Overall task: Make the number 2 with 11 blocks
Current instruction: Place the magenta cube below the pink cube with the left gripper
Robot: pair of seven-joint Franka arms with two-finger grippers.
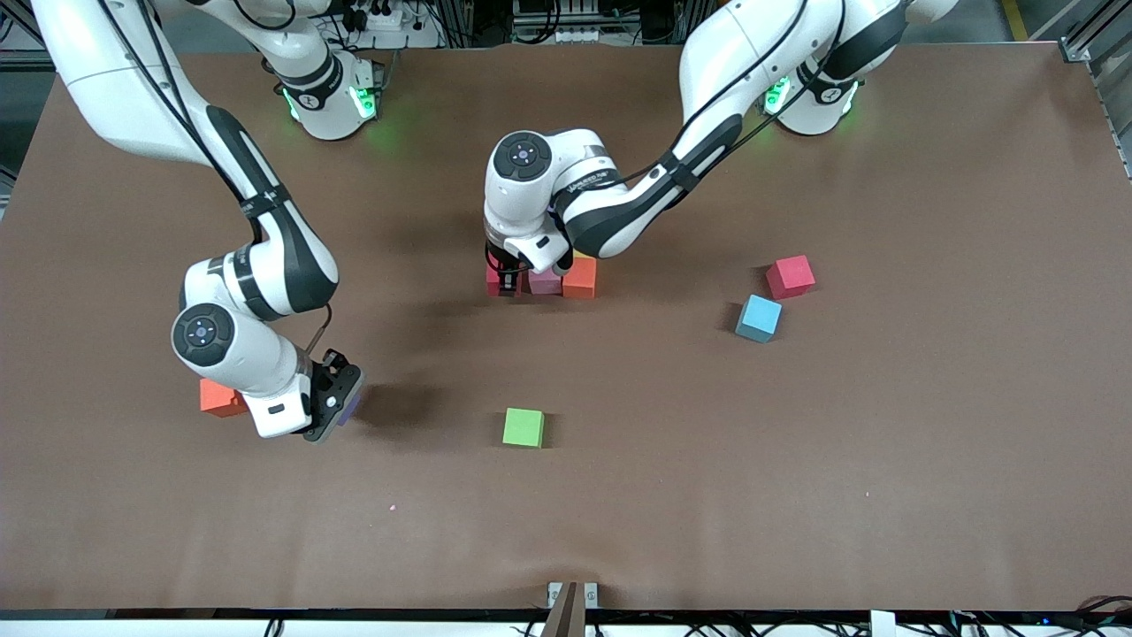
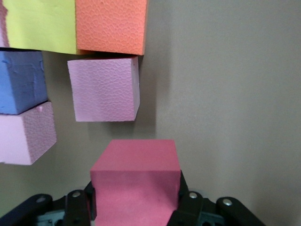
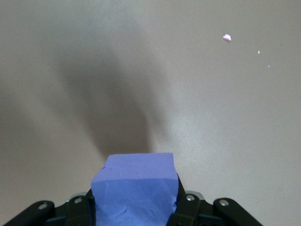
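A partial cluster of cubes lies mid-table: an orange cube [image 1: 580, 278], a pink cube [image 1: 545, 281], and a yellow one mostly hidden under the left arm. The left wrist view shows the orange [image 2: 111, 26], yellow [image 2: 42, 23], light blue [image 2: 21, 80] and two pink cubes [image 2: 104, 89] [image 2: 26, 134]. My left gripper [image 1: 507, 285] [image 2: 136, 200] is shut on a red cube [image 2: 136, 181], well above the table near the pink cube. My right gripper [image 1: 343, 402] [image 3: 135, 200] is shut on a purple cube [image 3: 135, 186], above bare table toward the right arm's end.
Loose red [image 1: 790, 276] and light blue [image 1: 759, 318] cubes lie toward the left arm's end. A green cube [image 1: 523, 427] sits nearer the front camera than the cluster. A red-orange cube [image 1: 219, 397] lies partly under the right arm. A tiny pink crumb [image 3: 226, 37] lies on the table.
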